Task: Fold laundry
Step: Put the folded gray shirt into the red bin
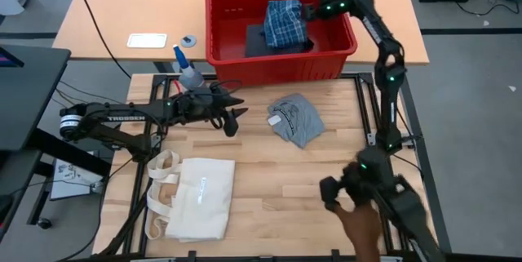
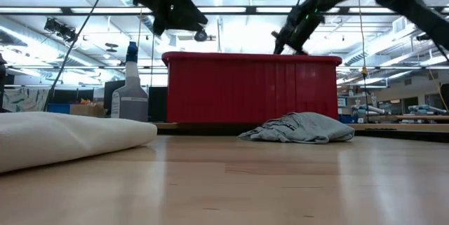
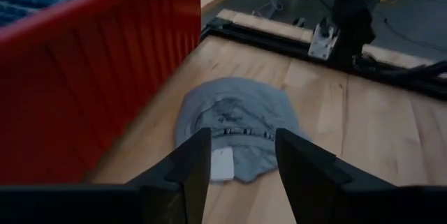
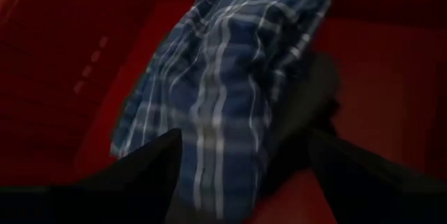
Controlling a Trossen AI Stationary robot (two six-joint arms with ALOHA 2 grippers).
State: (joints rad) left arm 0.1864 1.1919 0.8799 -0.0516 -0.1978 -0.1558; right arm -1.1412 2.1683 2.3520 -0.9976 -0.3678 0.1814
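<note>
A light grey-blue garment [image 1: 295, 121] lies crumpled on the wooden table, just in front of the red basket [image 1: 277, 64]. My left gripper [image 1: 236, 119] hovers open to its left, fingers pointing at it [image 3: 237, 123] without touching. Inside the basket a blue-and-white plaid garment [image 1: 285, 21] lies partly on a dark one [image 1: 259, 37]. My right gripper [image 1: 311, 11] reaches in over the basket's right end. It stands open above the plaid garment [image 4: 223, 91], with its fingers wide apart. In the low view it [image 2: 282, 43] is above the basket's rim.
A cream tote bag [image 1: 196, 197] lies flat at the table's near left. A spray bottle [image 1: 189, 70] stands at the basket's left corner. A person's hand [image 1: 363, 229] shows by the right arm's base at the near right. Bare wood lies between the tote and the grey garment.
</note>
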